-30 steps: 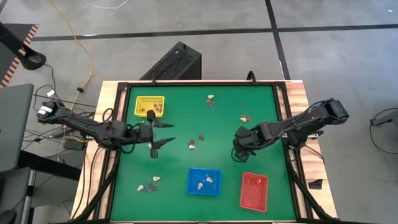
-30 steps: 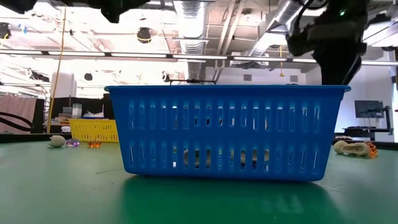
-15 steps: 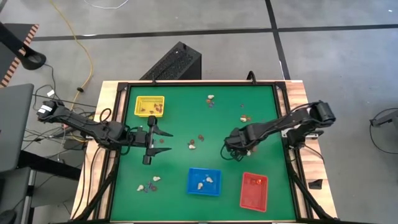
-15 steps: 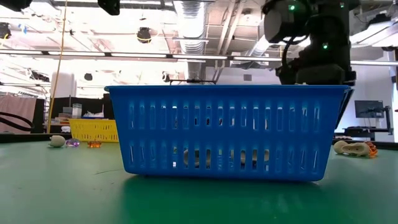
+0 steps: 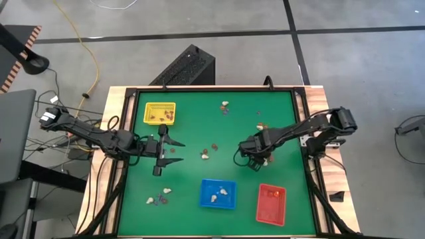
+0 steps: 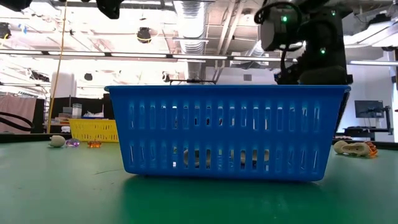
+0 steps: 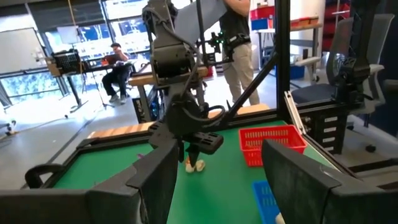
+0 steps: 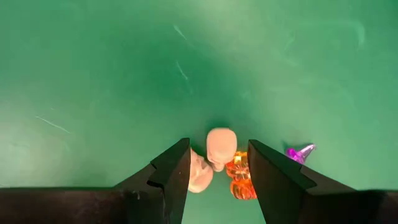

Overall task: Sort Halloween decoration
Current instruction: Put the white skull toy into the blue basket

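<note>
Cream skull-shaped trinket (image 8: 220, 147) beside an orange one (image 8: 240, 176), between the spread right gripper (image 8: 217, 169) fingers.

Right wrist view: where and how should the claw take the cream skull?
Grip the skull across its rounded sides, coming straight down as the right claw is posed, open astride it. A second cream piece and an orange piece touch its lower end, so closing probably catches them too.
</note>
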